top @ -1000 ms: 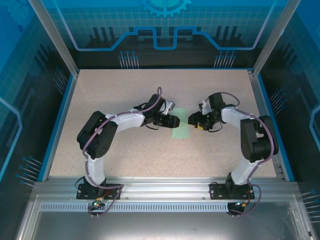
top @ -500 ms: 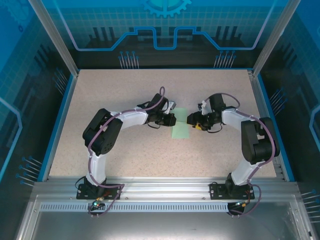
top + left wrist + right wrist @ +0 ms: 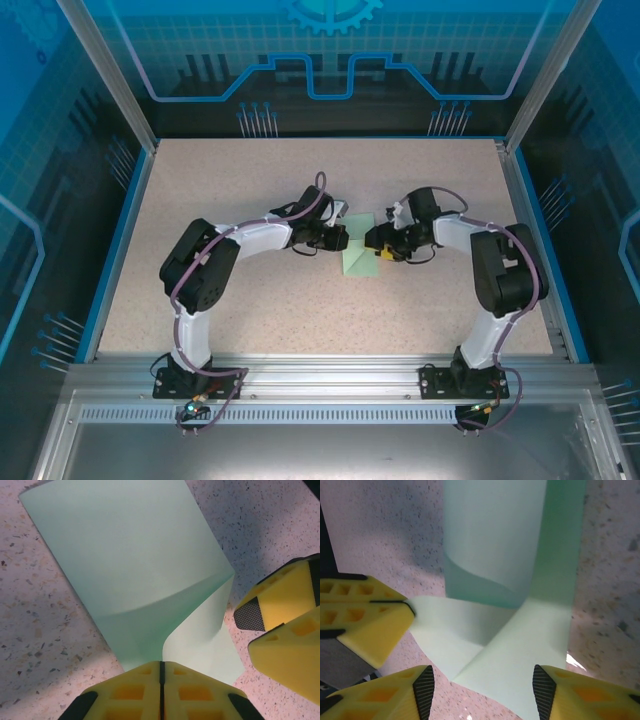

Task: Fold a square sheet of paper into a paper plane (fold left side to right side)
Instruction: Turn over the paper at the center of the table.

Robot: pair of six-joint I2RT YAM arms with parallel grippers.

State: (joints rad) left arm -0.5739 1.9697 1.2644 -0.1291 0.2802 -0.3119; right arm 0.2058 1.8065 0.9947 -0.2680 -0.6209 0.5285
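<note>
Speckled beige table, mint-green paper on it

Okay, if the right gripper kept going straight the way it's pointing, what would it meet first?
Most likely the square sheet of paper. Its near corner lies between the open fingers of the right gripper, and the part pinched up by the left gripper rises just ahead. Depth is hard to judge.

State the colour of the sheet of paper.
Pale mint green, unmarked; the sheet of paper shows best in the left wrist view.
</note>
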